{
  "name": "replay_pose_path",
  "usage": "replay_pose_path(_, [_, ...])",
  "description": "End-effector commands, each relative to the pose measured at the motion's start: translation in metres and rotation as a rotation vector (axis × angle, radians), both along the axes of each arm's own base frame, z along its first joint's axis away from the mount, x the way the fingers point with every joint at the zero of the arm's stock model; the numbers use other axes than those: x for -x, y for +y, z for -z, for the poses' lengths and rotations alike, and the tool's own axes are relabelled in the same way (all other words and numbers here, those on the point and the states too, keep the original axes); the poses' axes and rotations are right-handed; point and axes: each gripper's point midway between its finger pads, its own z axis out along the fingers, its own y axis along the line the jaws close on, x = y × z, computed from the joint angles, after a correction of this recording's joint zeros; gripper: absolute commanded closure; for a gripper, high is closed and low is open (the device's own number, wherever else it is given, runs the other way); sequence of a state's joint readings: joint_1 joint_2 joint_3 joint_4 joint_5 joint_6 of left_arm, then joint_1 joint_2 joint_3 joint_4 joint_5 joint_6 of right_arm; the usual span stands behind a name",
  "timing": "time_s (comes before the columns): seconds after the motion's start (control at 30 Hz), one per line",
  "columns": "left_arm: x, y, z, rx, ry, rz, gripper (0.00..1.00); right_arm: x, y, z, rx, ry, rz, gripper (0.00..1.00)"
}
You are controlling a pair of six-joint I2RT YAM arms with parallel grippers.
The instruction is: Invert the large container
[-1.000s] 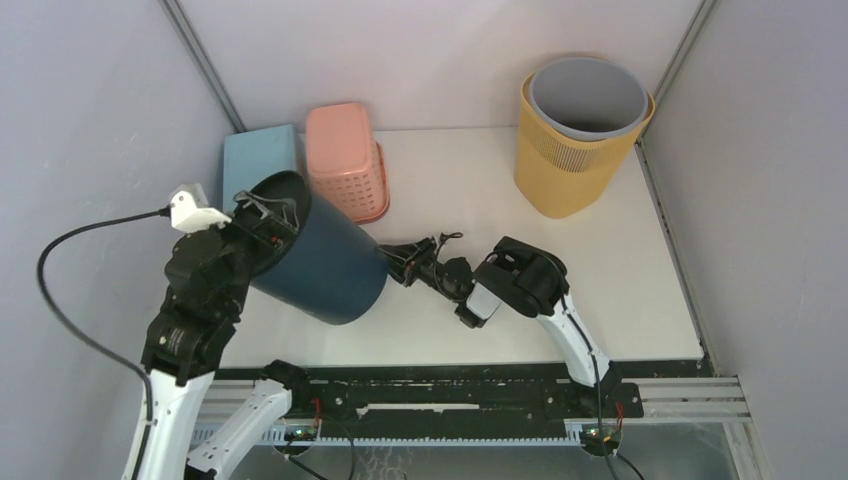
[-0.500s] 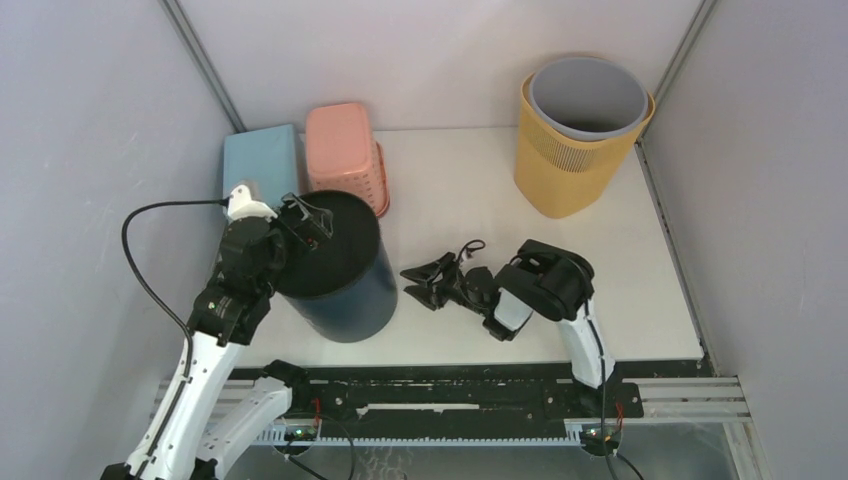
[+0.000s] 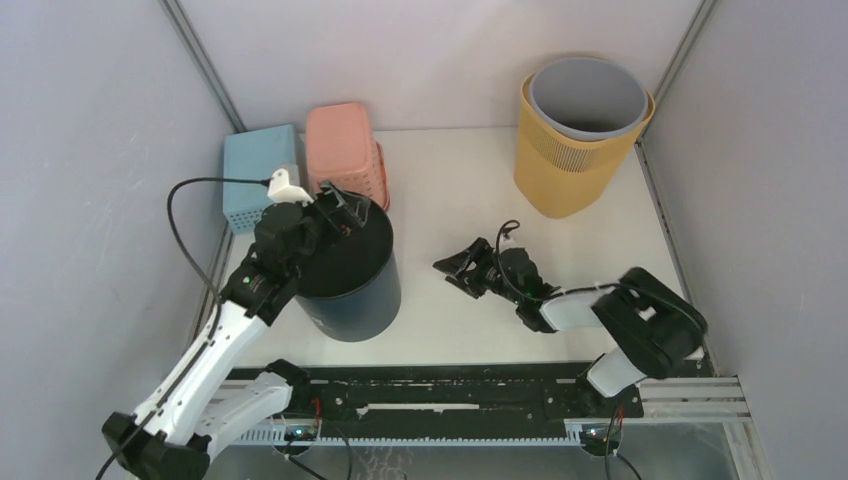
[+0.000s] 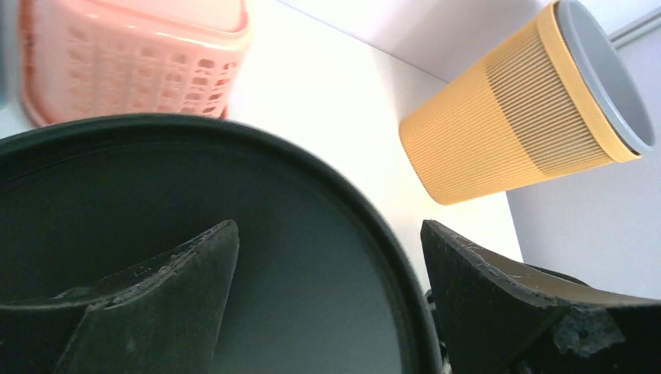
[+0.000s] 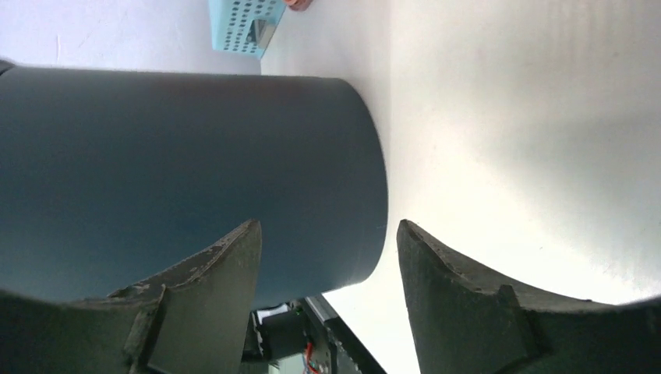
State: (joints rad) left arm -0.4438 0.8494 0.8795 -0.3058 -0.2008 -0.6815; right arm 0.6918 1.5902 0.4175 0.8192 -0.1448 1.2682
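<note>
The large dark blue container [image 3: 352,292] stands on end on the table, left of centre, with its dark top face up. My left gripper [image 3: 341,206] is open at its far top edge. In the left wrist view [image 4: 329,227] one finger is over the dark face [image 4: 234,195] and the other is outside the rim, neither pressing it. My right gripper [image 3: 462,268] is open and empty, low over the table to the right of the container and apart from it. The right wrist view [image 5: 327,226] faces the container's side wall [image 5: 195,156].
A yellow ribbed bin [image 3: 570,160] with a grey liner stands upright at the back right, also in the left wrist view [image 4: 507,117]. A pink basket [image 3: 345,160] and a light blue basket [image 3: 258,170] lie upside down behind the container. The walls are close on both sides.
The container went from tilted over to standing on end. My left gripper came down and moved right with its rim. My right gripper backed off to the right.
</note>
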Motion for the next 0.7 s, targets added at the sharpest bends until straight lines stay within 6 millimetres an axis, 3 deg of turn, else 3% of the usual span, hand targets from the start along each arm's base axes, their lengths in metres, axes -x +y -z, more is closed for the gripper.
replay_pose_path(0.0, [-0.003, -0.036, 0.048, -0.017, 0.144, 0.112, 0.08, 0.023, -0.004, -0.018, 0.157, -0.127, -0.146, 0.29])
replay_pose_path(0.27, [-0.023, -0.111, 0.05, -0.005, 0.146, 0.298, 0.08, 0.063, -0.007, -0.057, 0.268, -0.263, -0.285, 0.29])
replay_pose_path(0.4, [-0.029, -0.142, 0.037, 0.025, 0.121, 0.376, 0.08, 0.075, -0.011, -0.065, 0.294, -0.285, -0.308, 0.29])
replay_pose_path(0.67, [-0.043, -0.182, 0.0, 0.128, 0.051, 0.484, 0.08, 0.086, -0.016, -0.085, 0.385, -0.363, -0.311, 0.29])
